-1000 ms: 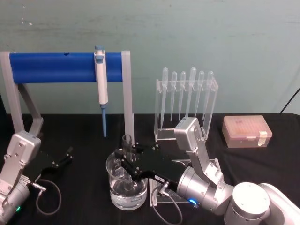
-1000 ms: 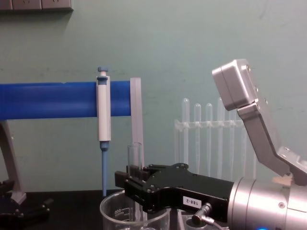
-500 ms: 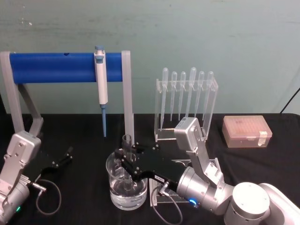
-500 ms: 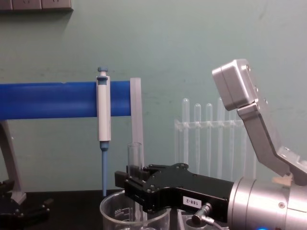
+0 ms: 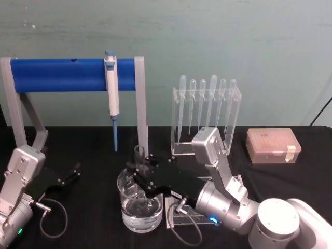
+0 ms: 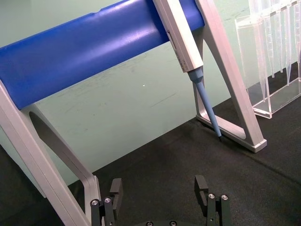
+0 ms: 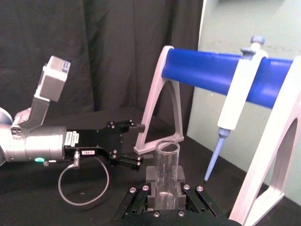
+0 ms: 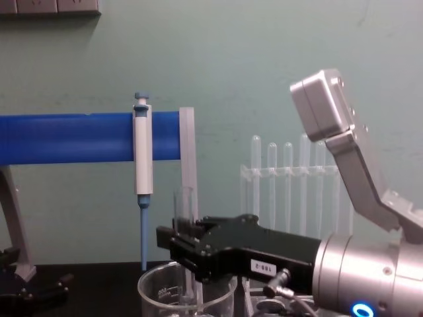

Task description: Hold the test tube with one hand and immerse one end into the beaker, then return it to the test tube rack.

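The clear test tube [image 5: 139, 154] stands upright in my right gripper [image 5: 137, 175], which is shut on its middle. Its lower end reaches down inside the glass beaker [image 5: 128, 211], which holds clear liquid. In the chest view the test tube [image 8: 184, 206] rises above the right gripper [image 8: 180, 243] and its bottom dips below the rim of the beaker [image 8: 153, 294]. The right wrist view shows the test tube [image 7: 167, 157] clamped between the fingers [image 7: 151, 175]. My left gripper [image 6: 159, 197] is open and rests low on the black table at the left [image 5: 68, 176].
A blue-and-white micropipette [image 5: 111, 85] hangs on the blue bar stand [image 5: 57, 74] behind the beaker. A clear rack of plastic pipettes [image 5: 206, 111] stands at the back right. A tip box [image 5: 273, 146] sits at the far right.
My right gripper has lifted slightly with the test tube, so the tube's rim stands a little higher over the beaker. The left arm has not moved.
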`<state>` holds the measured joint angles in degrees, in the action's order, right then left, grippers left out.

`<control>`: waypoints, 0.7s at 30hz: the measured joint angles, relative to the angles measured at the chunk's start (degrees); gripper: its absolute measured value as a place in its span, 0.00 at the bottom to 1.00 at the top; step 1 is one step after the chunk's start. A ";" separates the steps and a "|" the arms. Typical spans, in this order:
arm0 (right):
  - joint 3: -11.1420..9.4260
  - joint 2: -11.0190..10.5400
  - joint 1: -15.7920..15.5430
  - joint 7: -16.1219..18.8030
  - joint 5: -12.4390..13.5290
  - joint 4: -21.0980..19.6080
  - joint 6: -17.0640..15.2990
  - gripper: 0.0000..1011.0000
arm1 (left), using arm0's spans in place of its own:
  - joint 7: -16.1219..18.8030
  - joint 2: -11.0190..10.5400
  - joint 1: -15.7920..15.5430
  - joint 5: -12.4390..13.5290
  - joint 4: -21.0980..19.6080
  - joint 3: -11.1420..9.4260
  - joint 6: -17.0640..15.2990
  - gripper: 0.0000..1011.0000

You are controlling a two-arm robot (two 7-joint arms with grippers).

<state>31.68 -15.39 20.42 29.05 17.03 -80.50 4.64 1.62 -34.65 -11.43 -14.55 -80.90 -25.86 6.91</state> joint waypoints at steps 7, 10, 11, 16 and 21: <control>-0.52 -0.38 1.16 0.01 0.04 -3.18 -1.32 0.22 | 0.00 0.00 0.00 0.00 0.00 0.00 0.00 0.99; -1.14 -0.51 1.95 -0.19 0.94 -5.18 -3.87 0.22 | 0.00 0.00 0.00 0.00 0.00 0.00 0.00 0.99; -1.35 -0.53 2.10 -0.27 1.33 -5.75 -4.68 0.22 | 0.00 0.00 0.00 0.00 0.00 0.00 0.00 0.99; -2.12 -1.25 3.72 -1.78 2.79 -10.01 -10.34 0.22 | 0.00 0.00 0.00 0.00 0.00 0.00 0.00 0.99; -3.19 -2.53 5.50 -3.65 3.92 -14.47 -16.13 0.22 | 0.00 0.00 0.00 0.00 0.00 0.00 0.00 0.99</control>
<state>28.49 -17.92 25.92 25.40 20.94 -94.96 -11.49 1.62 -34.65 -11.43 -14.55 -80.90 -25.86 6.91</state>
